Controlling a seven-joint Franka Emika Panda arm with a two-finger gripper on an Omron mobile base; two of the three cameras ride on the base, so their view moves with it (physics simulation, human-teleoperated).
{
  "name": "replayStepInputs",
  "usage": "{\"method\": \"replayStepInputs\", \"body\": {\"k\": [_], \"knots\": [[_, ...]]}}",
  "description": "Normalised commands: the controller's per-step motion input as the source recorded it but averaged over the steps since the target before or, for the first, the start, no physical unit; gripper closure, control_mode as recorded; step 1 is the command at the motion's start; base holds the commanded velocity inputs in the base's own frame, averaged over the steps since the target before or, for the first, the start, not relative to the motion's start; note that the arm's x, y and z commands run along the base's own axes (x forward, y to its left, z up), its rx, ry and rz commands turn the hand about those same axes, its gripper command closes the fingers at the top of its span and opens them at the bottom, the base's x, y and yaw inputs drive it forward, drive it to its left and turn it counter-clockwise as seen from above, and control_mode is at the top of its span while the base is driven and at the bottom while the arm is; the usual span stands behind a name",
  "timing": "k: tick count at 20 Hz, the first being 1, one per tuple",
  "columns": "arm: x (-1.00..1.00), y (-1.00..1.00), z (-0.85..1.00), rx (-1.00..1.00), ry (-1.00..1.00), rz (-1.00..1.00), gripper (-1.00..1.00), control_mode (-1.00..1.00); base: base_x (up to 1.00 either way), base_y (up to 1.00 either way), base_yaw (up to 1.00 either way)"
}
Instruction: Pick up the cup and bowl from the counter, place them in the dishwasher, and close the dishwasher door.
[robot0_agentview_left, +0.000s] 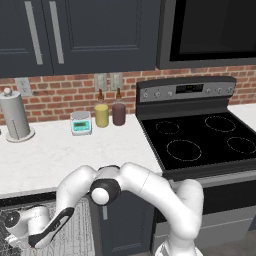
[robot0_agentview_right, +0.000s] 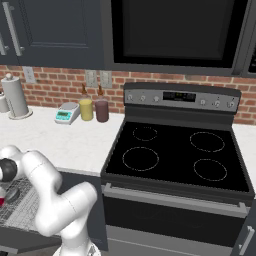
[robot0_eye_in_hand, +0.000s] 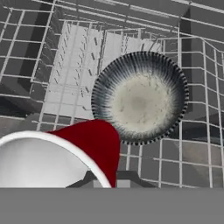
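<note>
Your gripper (robot0_eye_in_hand: 107, 186), clamped on the red tapered plastic cup (robot0_eye_in_hand: 94, 144), hovers beside the dark-rimmed ceramic bowl (robot0_eye_in_hand: 140, 98) in the dishwasher's wire rack (robot0_eye_in_hand: 192, 157); release next.

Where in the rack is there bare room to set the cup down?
The bowl already sits in the rack. Bare wire grid lies to its left, toward the back wall, and below it on the right. The shut gripper holds the cup close beside the bowl, the tight spot.
</note>
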Motion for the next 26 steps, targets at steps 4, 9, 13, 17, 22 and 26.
{"method": "replayStepInputs", "body": {"k": [4, 9, 13, 17, 22, 26], "knots": [[0.1, 0.08, -0.46, 0.0, 0.0, 0.0, 1.0, -1.0, 0.0, 0.0, 0.0], [-0.33, 0.23, -0.18, 0.0, -0.03, 0.0, 1.0, -1.0, 0.0, 0.0, 0.0], [-0.28, 0.21, 0.15, 0.0, -0.14, 0.0, 1.0, -1.0, 0.0, 0.0, 0.0], [-0.29, 0.17, 0.0, 0.0, -0.04, 0.0, 1.0, -1.0, 0.0, 0.0, 0.0], [-0.02, 0.03, 0.13, 0.01, -0.06, 0.0, 1.0, -1.0, 0.0, 0.0, 0.0], [0.0, 0.0, 0.41, 0.12, -0.08, 0.0, 1.0, -1.0, 0.0, 0.0, 0.0]]}}
